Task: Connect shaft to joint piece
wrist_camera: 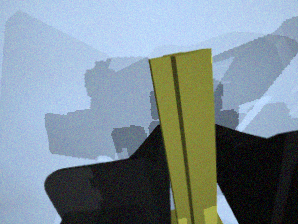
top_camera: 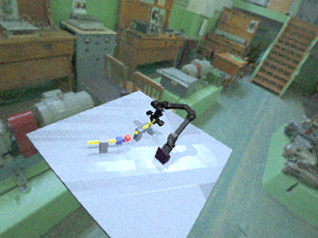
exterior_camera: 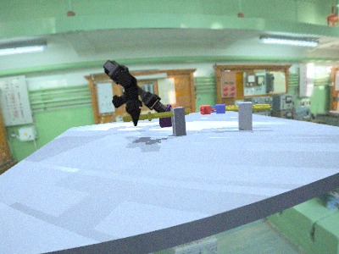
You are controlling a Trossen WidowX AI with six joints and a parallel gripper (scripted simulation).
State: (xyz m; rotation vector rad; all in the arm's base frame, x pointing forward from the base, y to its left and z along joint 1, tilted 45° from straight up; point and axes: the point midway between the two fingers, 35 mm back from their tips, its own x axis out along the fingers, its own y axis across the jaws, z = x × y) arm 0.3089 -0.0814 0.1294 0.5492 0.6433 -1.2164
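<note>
Evidently pinched the long yellow shaft (top_camera: 146, 127) (exterior_camera: 150, 116) (wrist_camera: 195, 125) between black fingers (top_camera: 158, 122) (exterior_camera: 135, 120), and risked, through skewed pushing, jamming against the red square joint piece (top_camera: 127, 137) (exterior_camera: 205, 110), left in the top view.

Both shafts (top_camera: 147, 128) (top_camera: 93, 142) (exterior_camera: 158, 115) (exterior_camera: 261, 107) (wrist_camera: 195, 115) are showing yellow, a dark lengthwise stripe marking the nearer one; the blocks (top_camera: 138, 135) (top_camera: 103, 147) (exterior_camera: 180, 121) (exterior_camera: 245, 116) are appearing grey, the joint's cubes (top_camera: 127, 138) (top_camera: 119, 140) (exterior_camera: 205, 110) (exterior_camera: 220, 108) red and blue.
</note>
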